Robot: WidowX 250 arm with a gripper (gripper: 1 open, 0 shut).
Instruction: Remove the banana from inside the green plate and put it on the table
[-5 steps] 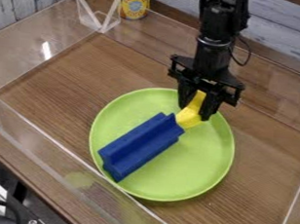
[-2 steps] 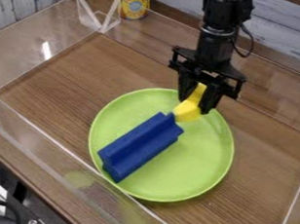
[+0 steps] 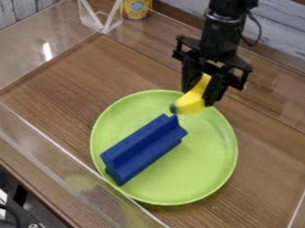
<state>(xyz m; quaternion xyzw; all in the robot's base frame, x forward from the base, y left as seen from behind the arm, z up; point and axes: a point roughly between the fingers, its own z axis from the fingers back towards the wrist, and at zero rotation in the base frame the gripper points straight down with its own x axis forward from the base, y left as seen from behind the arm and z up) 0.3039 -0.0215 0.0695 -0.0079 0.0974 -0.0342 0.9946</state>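
Observation:
My gripper points down over the far part of the green plate and is shut on the banana. The small yellow banana hangs from between the black fingers, its lower end just above the plate. A long blue block lies across the middle of the plate, its far end close to the banana. The brown wooden table surrounds the plate.
Clear acrylic walls border the tabletop. A yellow can stands outside the far wall. Bare wood lies left of and behind the plate.
The gripper has risen with the banana, lifting it from the plate's surface beside the blue block. The block and plate have stayed put.

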